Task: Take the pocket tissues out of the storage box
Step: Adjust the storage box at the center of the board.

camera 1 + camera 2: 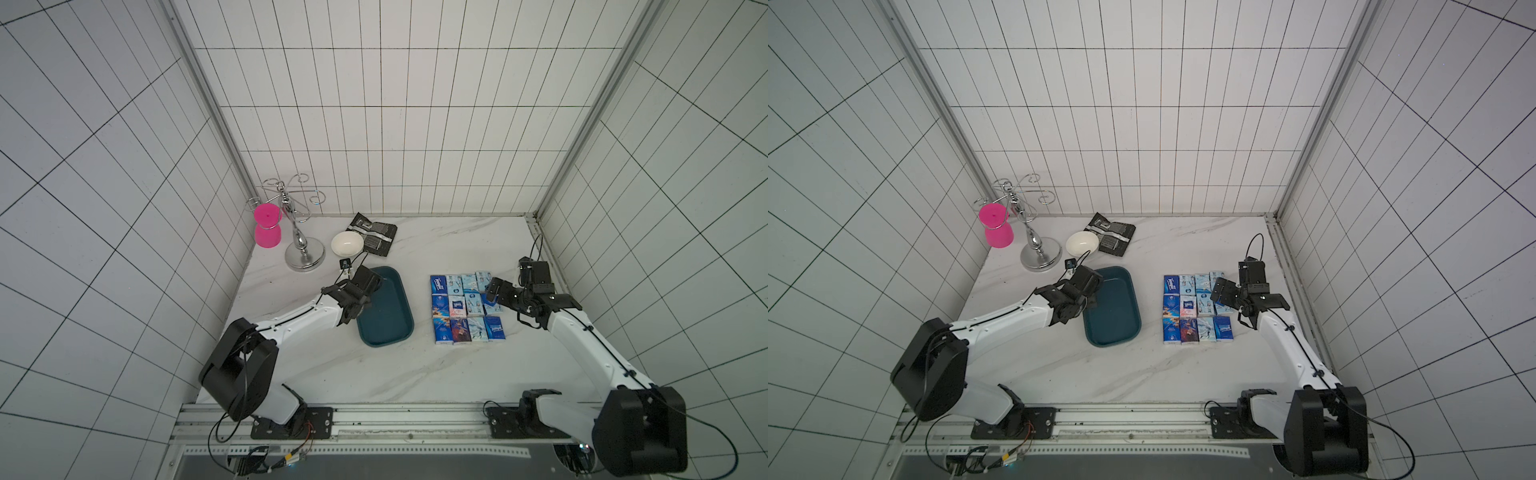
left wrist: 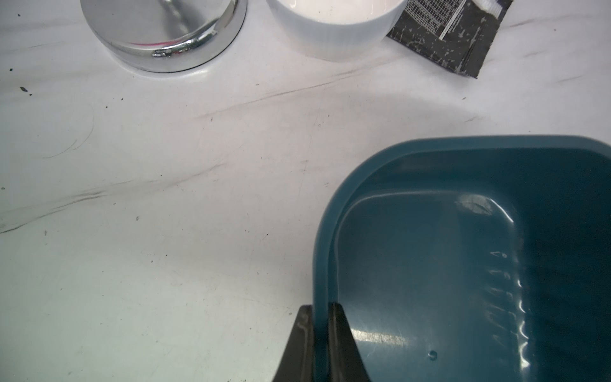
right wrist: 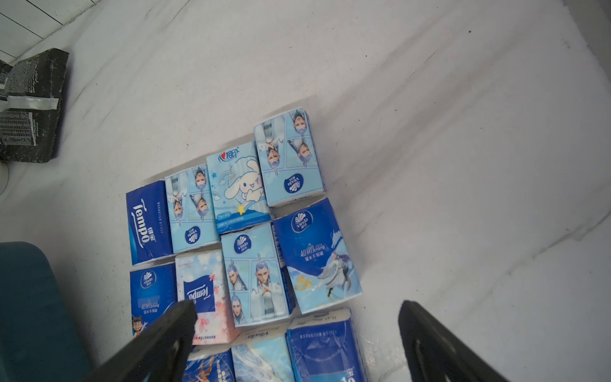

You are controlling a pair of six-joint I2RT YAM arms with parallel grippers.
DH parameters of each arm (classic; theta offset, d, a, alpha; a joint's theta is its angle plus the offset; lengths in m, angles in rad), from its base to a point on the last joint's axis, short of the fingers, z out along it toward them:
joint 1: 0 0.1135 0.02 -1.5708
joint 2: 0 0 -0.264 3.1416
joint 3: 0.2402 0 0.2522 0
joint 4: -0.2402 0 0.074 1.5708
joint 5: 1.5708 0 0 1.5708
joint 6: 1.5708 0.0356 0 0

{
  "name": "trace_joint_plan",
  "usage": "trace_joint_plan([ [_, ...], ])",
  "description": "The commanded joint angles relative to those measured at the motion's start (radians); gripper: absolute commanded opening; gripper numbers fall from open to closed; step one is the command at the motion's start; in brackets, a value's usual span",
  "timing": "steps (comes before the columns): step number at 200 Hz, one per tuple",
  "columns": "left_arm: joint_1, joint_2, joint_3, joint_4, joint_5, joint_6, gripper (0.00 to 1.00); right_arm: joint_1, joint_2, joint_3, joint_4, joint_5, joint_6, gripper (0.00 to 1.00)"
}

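Observation:
The pocket tissues (image 1: 467,309) (image 1: 1196,309) lie on the marble table in a tidy grid of several packets, blue, light blue and white, right of the storage box. The storage box (image 1: 390,320) (image 1: 1117,320) is a dark teal tub whose visible inside is bare. My left gripper (image 2: 320,314) is shut on the box's left rim (image 2: 322,264), one finger outside the wall and one inside; in both top views it sits at that edge (image 1: 365,305) (image 1: 1090,301). My right gripper (image 3: 297,309) hangs open over the right side of the tissues (image 3: 251,211), holding nothing.
At the back left stand a chrome stand (image 1: 304,253) with a pink cup (image 1: 268,226), a white bowl (image 1: 348,243) and a black-and-silver pouch (image 1: 374,237). The bowl (image 2: 334,29) and the stand's base (image 2: 165,33) are a short way beyond the box. The right wall is close behind my right arm.

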Motion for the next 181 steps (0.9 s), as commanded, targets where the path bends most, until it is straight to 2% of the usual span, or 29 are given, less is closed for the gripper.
trace_joint_plan([
  [1,0.023,0.025,0.012,0.074,0.009,-0.015,0.03,0.018,0.006,0.047,-0.007,0.009,-0.009,0.99],
  [16,0.050,0.061,0.044,0.048,0.081,-0.031,0.04,0.024,0.006,0.045,-0.010,0.007,-0.006,0.99],
  [43,0.073,0.121,0.081,0.042,0.140,-0.044,0.05,0.031,0.003,0.036,-0.016,0.016,-0.005,0.99],
  [80,0.085,0.182,0.126,0.043,0.175,-0.066,0.06,0.031,-0.024,0.021,-0.021,0.018,-0.005,0.99],
  [101,0.086,0.214,0.164,0.032,0.179,-0.078,0.11,0.031,-0.028,0.021,-0.021,0.014,-0.008,0.99],
  [129,0.089,0.238,0.203,0.026,0.181,-0.077,0.22,0.032,-0.026,0.015,-0.024,0.005,-0.012,0.99],
  [143,0.091,0.234,0.219,0.012,0.180,-0.070,0.34,0.032,-0.027,0.009,-0.022,0.015,-0.018,0.99],
  [181,0.092,0.118,0.229,-0.059,0.113,-0.049,0.55,0.031,-0.020,0.002,-0.025,0.044,-0.026,0.99],
])
